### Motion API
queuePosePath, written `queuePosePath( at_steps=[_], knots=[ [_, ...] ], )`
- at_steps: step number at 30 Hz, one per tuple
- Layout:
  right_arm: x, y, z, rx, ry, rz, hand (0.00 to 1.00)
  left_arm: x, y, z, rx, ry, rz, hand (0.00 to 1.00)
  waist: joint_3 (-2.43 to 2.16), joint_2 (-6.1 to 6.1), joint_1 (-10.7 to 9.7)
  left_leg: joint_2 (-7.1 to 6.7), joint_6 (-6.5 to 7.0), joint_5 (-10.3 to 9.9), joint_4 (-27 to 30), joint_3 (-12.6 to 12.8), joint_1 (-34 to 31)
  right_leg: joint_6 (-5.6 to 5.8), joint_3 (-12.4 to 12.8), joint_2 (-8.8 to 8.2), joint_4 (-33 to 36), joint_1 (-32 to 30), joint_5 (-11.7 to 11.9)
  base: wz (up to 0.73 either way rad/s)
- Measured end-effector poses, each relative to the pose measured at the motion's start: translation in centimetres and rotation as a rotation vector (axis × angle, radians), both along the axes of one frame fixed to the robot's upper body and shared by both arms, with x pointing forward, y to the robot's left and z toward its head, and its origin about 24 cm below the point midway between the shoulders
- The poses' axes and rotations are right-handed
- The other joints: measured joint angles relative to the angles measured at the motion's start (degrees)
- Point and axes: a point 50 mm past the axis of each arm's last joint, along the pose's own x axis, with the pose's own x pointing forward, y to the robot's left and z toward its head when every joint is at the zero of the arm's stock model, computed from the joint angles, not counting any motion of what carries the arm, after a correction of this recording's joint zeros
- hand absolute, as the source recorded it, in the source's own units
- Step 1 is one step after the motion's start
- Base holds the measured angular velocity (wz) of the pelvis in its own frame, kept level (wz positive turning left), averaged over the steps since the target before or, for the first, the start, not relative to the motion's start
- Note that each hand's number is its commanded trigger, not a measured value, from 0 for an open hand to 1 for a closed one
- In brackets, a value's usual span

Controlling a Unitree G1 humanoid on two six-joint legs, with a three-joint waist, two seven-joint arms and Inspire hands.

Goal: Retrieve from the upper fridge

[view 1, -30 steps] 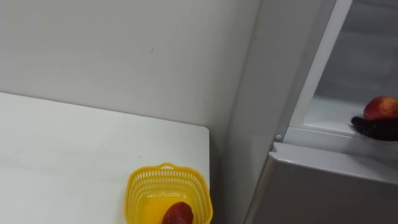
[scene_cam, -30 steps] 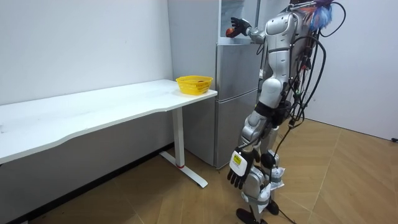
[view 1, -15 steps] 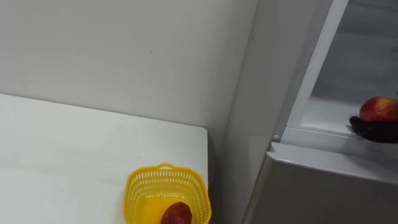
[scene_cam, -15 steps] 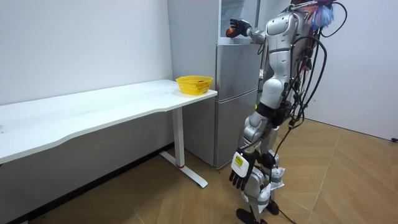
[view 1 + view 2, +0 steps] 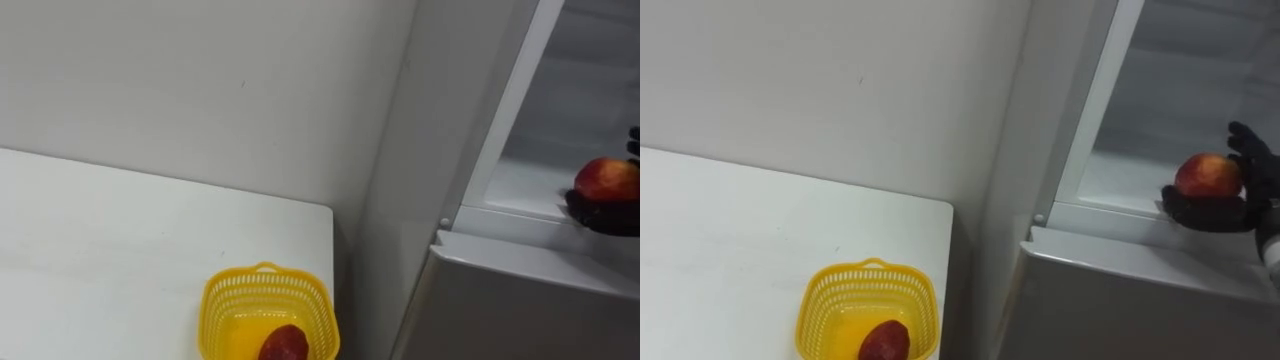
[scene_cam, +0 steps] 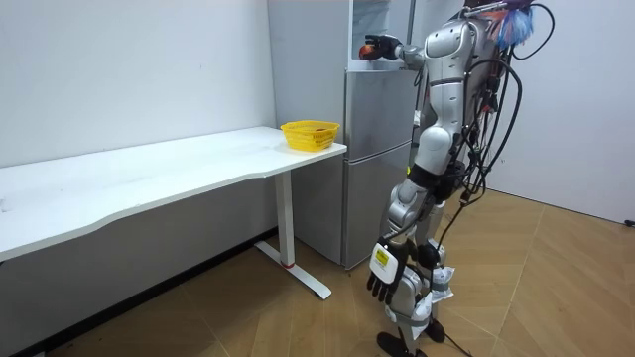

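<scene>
At the front lip of the open upper fridge compartment (image 5: 1120, 195), the right hand (image 5: 1212, 213) is cupping a red-and-yellow apple (image 5: 1208, 175), its fingers curling up behind the fruit and its palm lying beneath, just above the shelf edge. Standing upright before the fridge (image 6: 372, 149), the robot is letting its left hand (image 6: 382, 283) hang by its thigh with fingers relaxed. Beside the fridge, a yellow basket (image 5: 868, 268) is sitting on the corner of the white table (image 5: 720, 240), holding a dark red fruit (image 5: 885, 342).
</scene>
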Motion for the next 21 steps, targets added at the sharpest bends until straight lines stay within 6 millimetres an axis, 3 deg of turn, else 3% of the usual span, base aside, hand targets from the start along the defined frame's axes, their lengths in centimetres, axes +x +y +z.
queuePosePath(
  at_steps=[21],
  knots=[
    [0.26,-0.88,0.3,0.004,0.031,-0.004,1.0,0.31,0.69,0.25,0.015,0.01,-0.009,0.0,-0.07,0.45,0.2,0.04,0.0,0.0,0.0,0.0,1.0,-0.03,-0.2,0.0,0.0,1.0,0.0,0.0]
  ],
)
